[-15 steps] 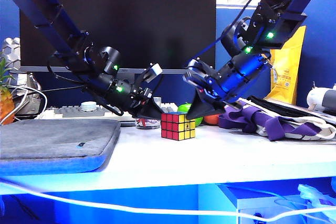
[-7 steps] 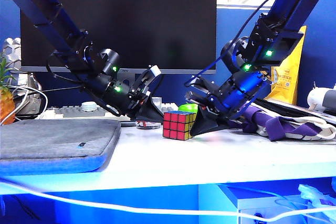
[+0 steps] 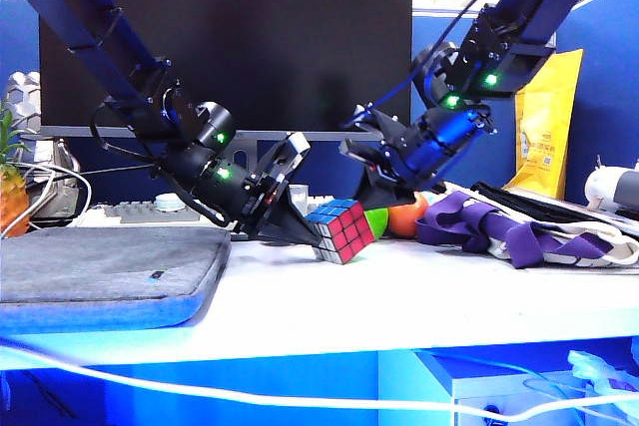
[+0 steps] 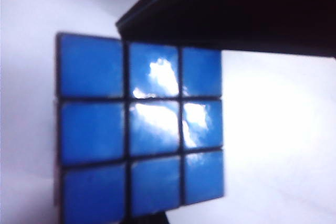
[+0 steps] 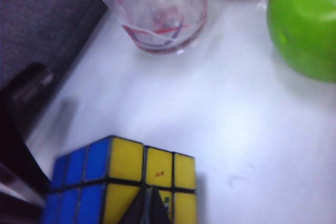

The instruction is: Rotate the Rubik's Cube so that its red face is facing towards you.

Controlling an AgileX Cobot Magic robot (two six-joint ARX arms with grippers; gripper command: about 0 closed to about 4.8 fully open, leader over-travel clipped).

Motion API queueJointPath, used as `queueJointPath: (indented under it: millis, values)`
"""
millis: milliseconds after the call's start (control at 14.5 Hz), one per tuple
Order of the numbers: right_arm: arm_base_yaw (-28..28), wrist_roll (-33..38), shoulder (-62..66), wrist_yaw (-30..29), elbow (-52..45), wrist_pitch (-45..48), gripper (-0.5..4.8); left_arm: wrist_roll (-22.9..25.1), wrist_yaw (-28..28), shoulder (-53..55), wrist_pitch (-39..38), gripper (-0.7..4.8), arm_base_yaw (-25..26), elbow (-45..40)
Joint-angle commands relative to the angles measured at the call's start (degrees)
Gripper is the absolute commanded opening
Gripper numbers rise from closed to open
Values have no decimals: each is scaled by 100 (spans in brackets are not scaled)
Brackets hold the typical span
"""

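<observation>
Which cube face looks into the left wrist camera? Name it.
The blue face of the Rubik's Cube, all nine squares blue. The red face shows only from outside; yellow faces the right gripper.

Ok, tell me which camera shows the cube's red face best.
The exterior view: the red face of the tilted Rubik's Cube shows there, beside the left gripper. The left wrist view shows only its blue side; the right wrist view shows yellow and blue, no red.

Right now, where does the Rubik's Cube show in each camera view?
Exterior view: Rubik's Cube at table centre, tilted, red face towards camera.
Left wrist view: blue face left of centre.
Right wrist view: yellow and blue faces, lower edge.
Shared landmark: white table.
</observation>
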Motion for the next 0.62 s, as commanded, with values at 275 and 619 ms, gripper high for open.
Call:
queueJointPath:
  millis: [275, 619]
  values:
    - [31, -219, 44, -122, -20, -505, -2, 20, -492, -68, 385, 21, -13, 31]
    - [33, -243, 44, -122, -20, -625, -2, -4, -634, -76, 608, 21, -11, 35]
